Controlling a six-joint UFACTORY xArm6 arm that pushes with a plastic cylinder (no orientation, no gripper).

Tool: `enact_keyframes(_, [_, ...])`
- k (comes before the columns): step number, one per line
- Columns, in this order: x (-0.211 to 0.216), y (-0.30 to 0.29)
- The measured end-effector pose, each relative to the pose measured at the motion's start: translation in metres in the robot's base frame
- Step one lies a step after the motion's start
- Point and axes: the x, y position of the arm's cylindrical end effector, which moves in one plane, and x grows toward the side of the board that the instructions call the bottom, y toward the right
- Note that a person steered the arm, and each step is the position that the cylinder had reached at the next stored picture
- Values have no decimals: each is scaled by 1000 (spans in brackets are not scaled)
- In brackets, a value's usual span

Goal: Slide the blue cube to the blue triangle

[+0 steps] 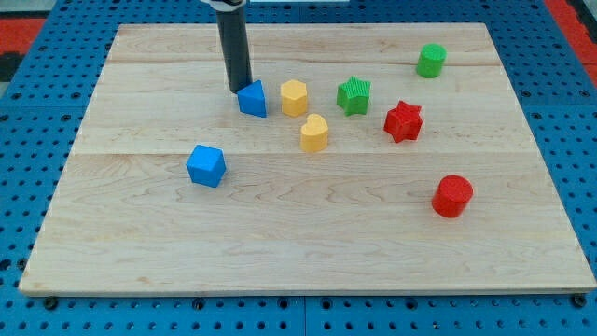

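My tip (239, 91) is seen just left of the blue triangle (253, 99), touching or nearly so. The blue cube (206, 165) is found apart, toward the view's bottom-left, on the wooden board (308, 243). A yellow hexagon (294, 97) sits just right of the triangle; a yellow block (314, 133) lies below it.

Pale wooden worktop (308, 252) w/ plank seams, lying on blue perforated base (19, 149); red patches at top corners, approx. even bright light.
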Motion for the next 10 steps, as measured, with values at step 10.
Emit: enact_keyframes(10, [145,-63])
